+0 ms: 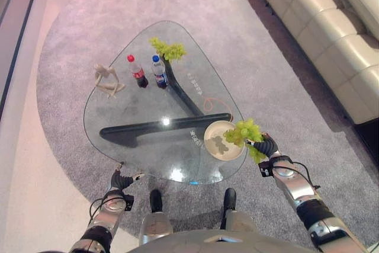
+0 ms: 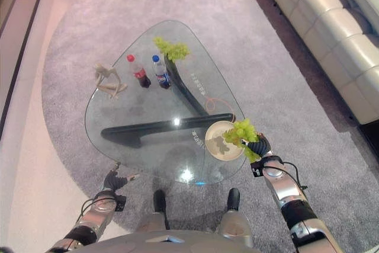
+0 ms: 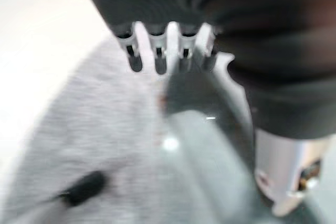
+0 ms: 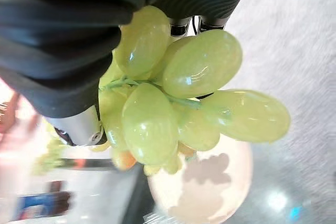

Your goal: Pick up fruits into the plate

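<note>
A bunch of green grapes (image 1: 244, 131) hangs over the right rim of the cream plate (image 1: 211, 144), which sits at the near right edge of the glass table (image 1: 127, 108). My right hand (image 1: 267, 146) is shut on the bunch from the right. In the right wrist view the grapes (image 4: 173, 93) sit close under the hand, with the plate (image 4: 210, 192) beyond them. A second green bunch (image 1: 167, 49) lies at the far side of the table. My left hand (image 1: 120, 181) hovers just off the near left edge, its fingers (image 3: 157, 59) open and holding nothing.
Two bottles, one with a red cap (image 1: 137, 72) and one with a blue cap (image 1: 159, 72), stand near the far bunch. A pale figurine (image 1: 106, 81) sits at the table's left. A cream sofa (image 1: 331, 28) runs along the right, across the grey rug.
</note>
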Controlling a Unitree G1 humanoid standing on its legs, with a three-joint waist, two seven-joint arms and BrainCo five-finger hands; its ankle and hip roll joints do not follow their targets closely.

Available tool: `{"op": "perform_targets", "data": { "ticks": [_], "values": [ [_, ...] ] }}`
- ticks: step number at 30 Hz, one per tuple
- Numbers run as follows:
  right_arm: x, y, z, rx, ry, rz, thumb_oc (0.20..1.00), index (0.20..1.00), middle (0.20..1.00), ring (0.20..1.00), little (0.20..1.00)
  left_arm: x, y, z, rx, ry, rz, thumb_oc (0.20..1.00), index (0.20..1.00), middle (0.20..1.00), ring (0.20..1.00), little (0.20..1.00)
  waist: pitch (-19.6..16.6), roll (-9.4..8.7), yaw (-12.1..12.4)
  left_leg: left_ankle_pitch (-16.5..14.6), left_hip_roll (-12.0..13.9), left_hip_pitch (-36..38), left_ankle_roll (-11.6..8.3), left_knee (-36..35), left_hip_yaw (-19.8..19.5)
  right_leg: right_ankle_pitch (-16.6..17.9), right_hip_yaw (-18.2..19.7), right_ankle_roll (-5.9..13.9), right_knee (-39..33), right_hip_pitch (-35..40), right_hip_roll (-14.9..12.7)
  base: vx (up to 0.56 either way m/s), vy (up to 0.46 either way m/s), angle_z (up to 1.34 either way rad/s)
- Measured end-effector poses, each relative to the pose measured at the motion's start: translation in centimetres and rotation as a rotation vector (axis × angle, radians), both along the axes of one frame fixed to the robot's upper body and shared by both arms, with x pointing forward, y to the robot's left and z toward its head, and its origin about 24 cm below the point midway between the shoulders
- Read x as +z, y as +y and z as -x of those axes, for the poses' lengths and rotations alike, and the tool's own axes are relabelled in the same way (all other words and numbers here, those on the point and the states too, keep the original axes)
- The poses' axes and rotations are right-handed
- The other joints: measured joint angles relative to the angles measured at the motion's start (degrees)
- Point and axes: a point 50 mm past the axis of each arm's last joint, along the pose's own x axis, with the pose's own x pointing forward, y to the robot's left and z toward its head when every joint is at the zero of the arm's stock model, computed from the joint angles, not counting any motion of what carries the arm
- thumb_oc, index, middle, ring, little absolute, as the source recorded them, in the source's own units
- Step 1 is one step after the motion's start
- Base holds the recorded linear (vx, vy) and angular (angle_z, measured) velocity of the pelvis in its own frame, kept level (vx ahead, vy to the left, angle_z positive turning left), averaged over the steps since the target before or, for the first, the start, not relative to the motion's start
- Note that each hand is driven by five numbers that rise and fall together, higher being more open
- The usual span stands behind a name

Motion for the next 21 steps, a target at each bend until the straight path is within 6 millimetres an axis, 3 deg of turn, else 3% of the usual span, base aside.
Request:
{"op": "perform_targets", "data": {
  "ticks": [6,10,15,21],
  "values": [
    [1.4,-1.0,-2.5,-0.063,-0.030,0.072,0.200,0.200,0.200,0.200,0.200,-0.2,0.6,0.1,0.017,0.036,-0.017,1.000,1.000,1.000,1.000,1.000,4.08,0.39,2.83,0.36,-0.18,-2.29,0.12,0.03,-0.85,0.33,-0.54,-0.17,0.03,-1.72,-0.08,-0.09,-0.003,0.07],
    [3.6,-1.5,-4.4,-0.094,-0.106,0.112,0.200,0.200,0.200,0.200,0.200,0.2,0.7,-0.6,0.025,0.012,-0.012,1.000,1.000,1.000,1.000,1.000,6.99,1.47,3.98,0.68,-0.45,-4.29,0.28,0.07,-2.05,0.35,-1.69,-0.19,0.04,-2.90,-0.34,-0.08,0.015,0.14],
    [6.9,-1.8,-6.5,-0.090,-0.225,0.182,0.200,0.200,0.200,0.200,0.200,0.6,0.6,-1.5,0.016,-0.023,-0.013,1.000,1.000,1.000,1.000,1.000,10.83,2.76,4.65,0.68,-0.89,-6.00,0.28,0.78,-3.23,0.37,-3.05,-0.21,0.05,-3.36,-0.81,-0.04,0.013,0.12],
    [8.7,-1.5,-7.6,-0.059,-0.281,0.226,0.200,0.200,0.200,0.200,0.200,1.4,0.5,-3.0,0.010,-0.070,-0.019,1.000,1.000,1.000,1.000,1.000,12.80,2.72,5.46,0.68,-1.18,-8.28,0.28,1.66,-4.26,0.37,-3.61,-0.21,0.38,-4.78,-1.04,-0.04,-0.002,0.08]
  ]
}}
